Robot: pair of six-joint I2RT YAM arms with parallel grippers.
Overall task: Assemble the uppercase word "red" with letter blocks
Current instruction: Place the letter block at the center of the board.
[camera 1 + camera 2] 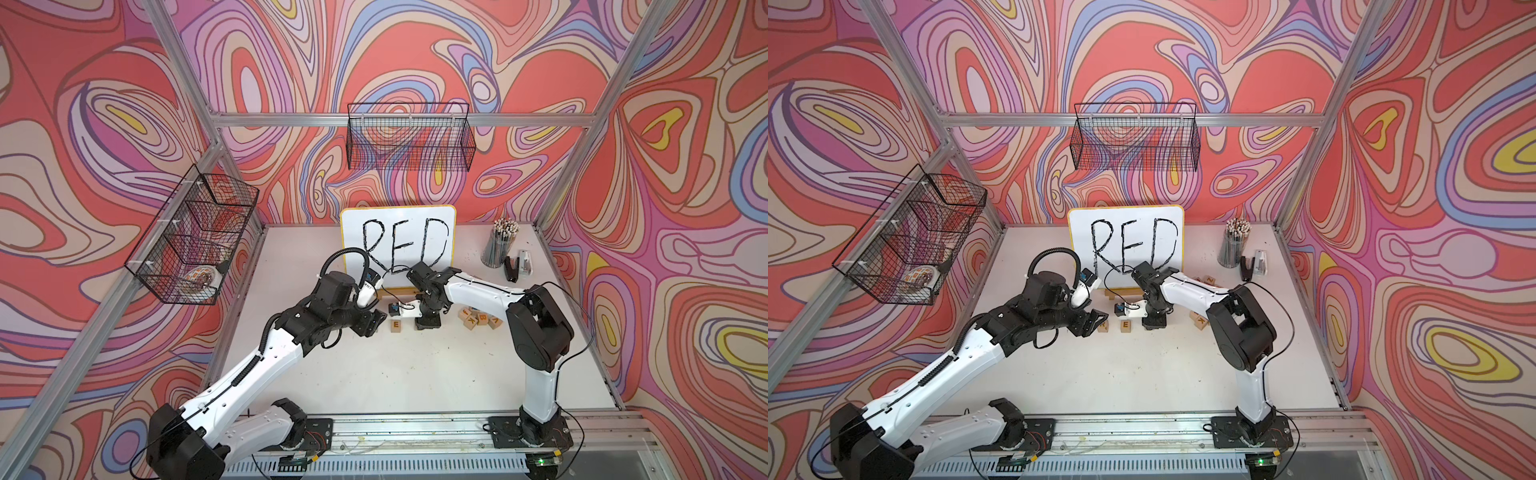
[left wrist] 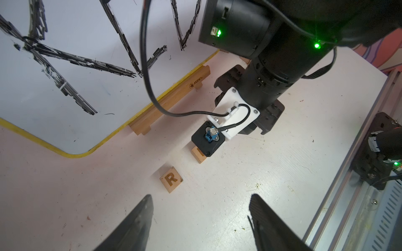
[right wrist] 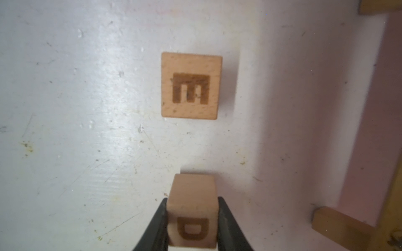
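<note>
The R block (image 2: 171,179) lies flat on the white table, and the E block (image 3: 191,85) lies just to its right with a small gap; both show in a top view as R (image 1: 1104,327) and E (image 1: 1125,326). My right gripper (image 3: 192,217) points straight down, shut on the D block (image 3: 192,208), which sits low over the table right of the E, in line with it. My left gripper (image 2: 201,198) stands open and empty, close to the R block on its left.
A whiteboard (image 1: 397,245) with handwritten "RED" stands on a wooden stand just behind the blocks. Several spare letter blocks (image 1: 478,318) are heaped to the right. A pencil cup (image 1: 500,245) and stapler (image 1: 513,268) stand at back right. Wire baskets hang on the walls.
</note>
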